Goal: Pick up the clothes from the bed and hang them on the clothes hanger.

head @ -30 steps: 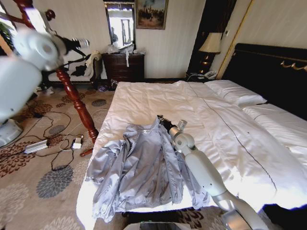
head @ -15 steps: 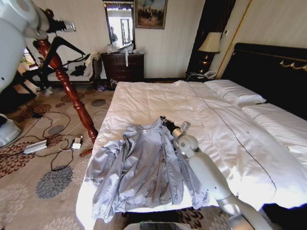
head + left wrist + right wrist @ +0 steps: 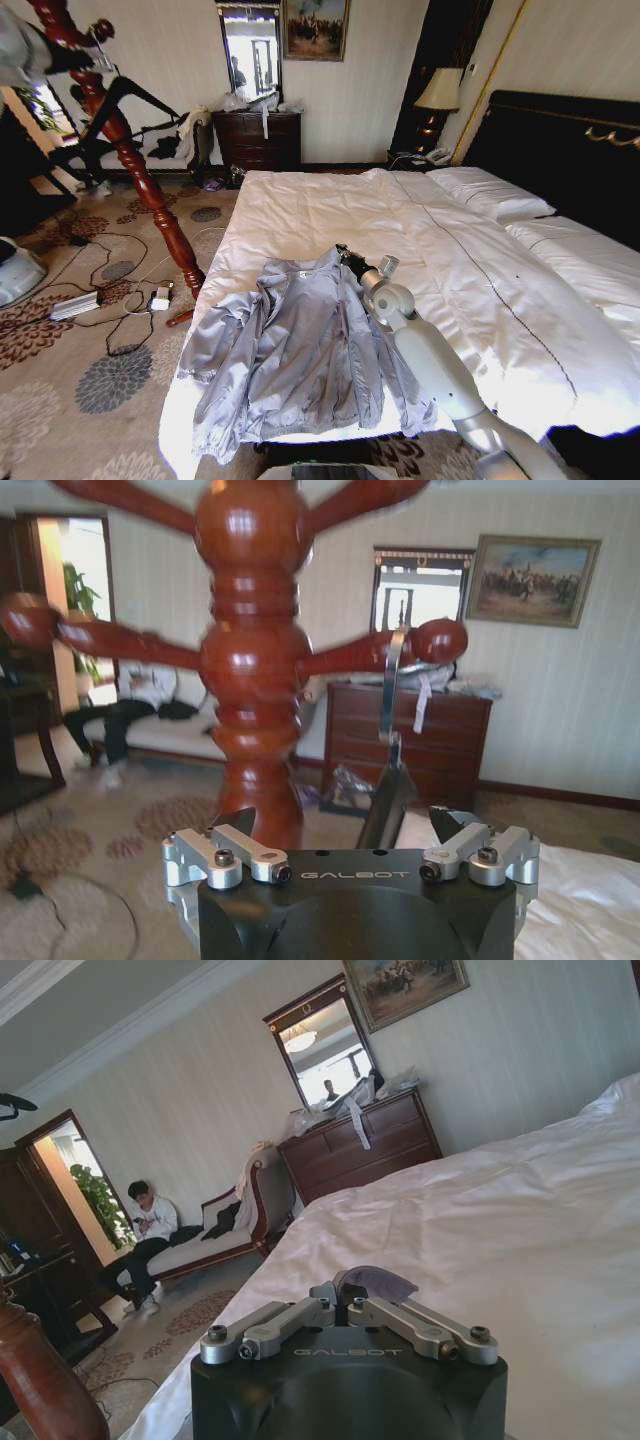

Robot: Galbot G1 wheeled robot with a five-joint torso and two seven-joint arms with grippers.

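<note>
Clearly the pick-up is under way — the right gripper (image 3: 345, 1295) has its jaws pinched on the jacket (image 3: 290, 350) collar, the garment flat on the bed's (image 3: 480, 260) near-left corner. Next comes reaching (smoothly) for the black hanger (image 3: 385, 805) on the coat stand (image 3: 250, 670), where the left gripper (image 3: 350, 830) is moving, jaws wide.

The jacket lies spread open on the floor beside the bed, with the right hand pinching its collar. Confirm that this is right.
Not quite. The jacket lies spread open on the bed, over the white duvet near its foot, not on the floor beside it; the head view shows this. The rest holds: the right hand is at the collar, and the right wrist view shows its fingers closed on a fold of grey fabric.
</note>
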